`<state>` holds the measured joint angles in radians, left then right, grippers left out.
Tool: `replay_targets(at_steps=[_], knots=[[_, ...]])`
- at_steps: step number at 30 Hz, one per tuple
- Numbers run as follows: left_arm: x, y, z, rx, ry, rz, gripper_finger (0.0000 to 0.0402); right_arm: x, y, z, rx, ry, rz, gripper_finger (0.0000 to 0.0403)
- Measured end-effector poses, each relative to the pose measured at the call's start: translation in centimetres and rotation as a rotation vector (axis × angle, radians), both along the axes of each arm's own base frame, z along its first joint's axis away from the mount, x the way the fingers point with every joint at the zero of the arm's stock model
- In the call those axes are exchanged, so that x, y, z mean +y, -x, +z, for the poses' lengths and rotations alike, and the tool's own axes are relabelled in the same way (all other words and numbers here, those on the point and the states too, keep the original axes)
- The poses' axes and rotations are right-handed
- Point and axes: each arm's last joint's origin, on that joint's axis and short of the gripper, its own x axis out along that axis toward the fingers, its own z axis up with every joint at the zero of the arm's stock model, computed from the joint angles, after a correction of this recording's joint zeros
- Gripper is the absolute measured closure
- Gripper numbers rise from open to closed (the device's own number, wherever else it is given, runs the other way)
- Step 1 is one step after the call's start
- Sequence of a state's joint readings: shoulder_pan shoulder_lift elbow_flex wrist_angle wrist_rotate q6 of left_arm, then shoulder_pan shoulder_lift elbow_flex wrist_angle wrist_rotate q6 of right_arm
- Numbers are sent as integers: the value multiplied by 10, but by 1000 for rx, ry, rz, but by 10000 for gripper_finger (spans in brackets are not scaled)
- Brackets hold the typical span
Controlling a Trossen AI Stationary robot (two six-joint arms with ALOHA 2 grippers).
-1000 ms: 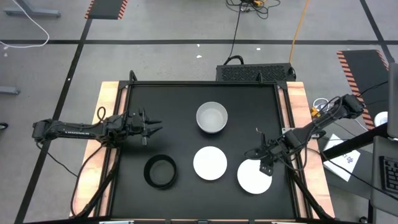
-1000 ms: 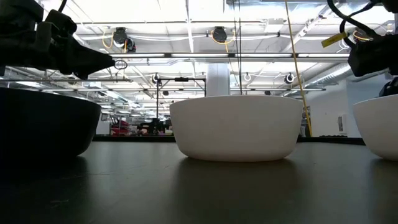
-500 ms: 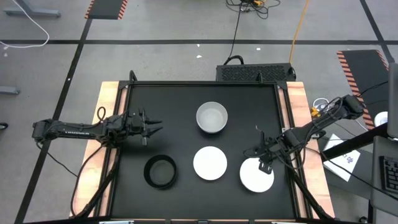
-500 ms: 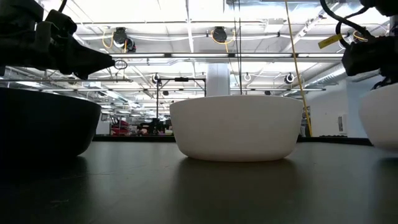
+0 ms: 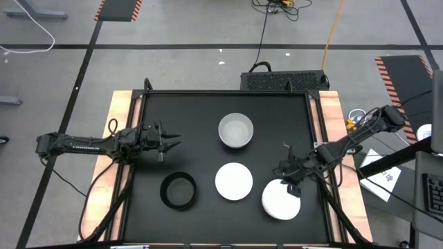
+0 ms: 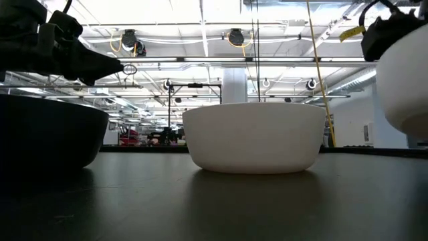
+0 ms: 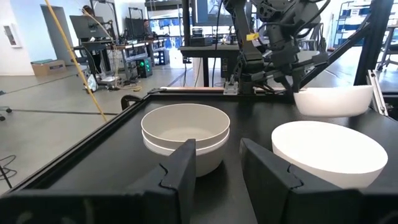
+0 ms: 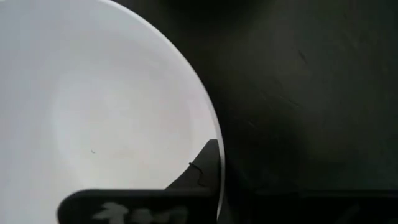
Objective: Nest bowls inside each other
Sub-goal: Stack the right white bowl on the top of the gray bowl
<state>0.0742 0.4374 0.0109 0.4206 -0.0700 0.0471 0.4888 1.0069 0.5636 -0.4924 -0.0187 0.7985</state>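
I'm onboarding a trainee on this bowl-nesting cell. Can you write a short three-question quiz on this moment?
1. True or false: the right gripper holds a white bowl clear of the table.
2. Which bowl sits nearest the left gripper? A) black bowl B) middle white bowl C) the lifted one
3. Fill in: the left bowl in the left wrist view shows a second ____ beneath its own.

Key: 1 true; 2 A; 3 rim.
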Motion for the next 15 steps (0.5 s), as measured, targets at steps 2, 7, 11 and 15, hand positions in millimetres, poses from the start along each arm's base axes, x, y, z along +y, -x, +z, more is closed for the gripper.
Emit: replay_targets(at_steps=[2,7,11,15], knots=[[0,0,0,0,0,0,275,2,0,1,-22,9,6,402],[0,0,-1,7,-1,0,275,7,3,1,-44,50,18,402],[0,0,-1,7,-1,0,275,12,5,1,-82,104,22,402],[0,0,-1,7,-1,1,275,18,10,2,-125,157,44,402]])
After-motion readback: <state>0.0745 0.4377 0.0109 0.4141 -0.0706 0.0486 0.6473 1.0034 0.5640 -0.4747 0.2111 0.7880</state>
